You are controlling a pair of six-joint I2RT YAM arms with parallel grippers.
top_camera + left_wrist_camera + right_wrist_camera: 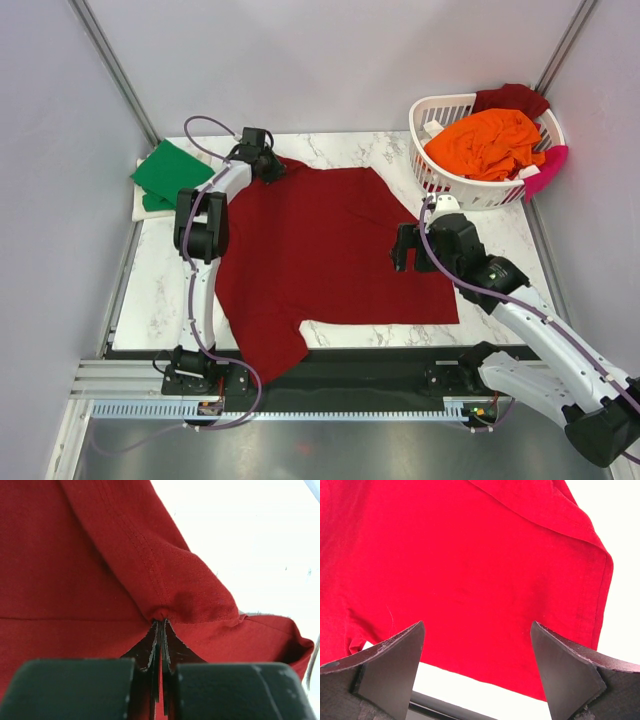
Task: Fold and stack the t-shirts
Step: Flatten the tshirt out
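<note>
Folding: dark red t-shirt (330,250) is pinched by left fingers (145,655); spread right fingers (390,665) should probably be closed on it next

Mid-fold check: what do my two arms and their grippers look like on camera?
The left arm and right arm have white links with black joint housings, and a pale purple cable runs along each. The left gripper and right gripper have black wedge-shaped fingers with rough grey edges.

no readable text, labels or signs
</note>
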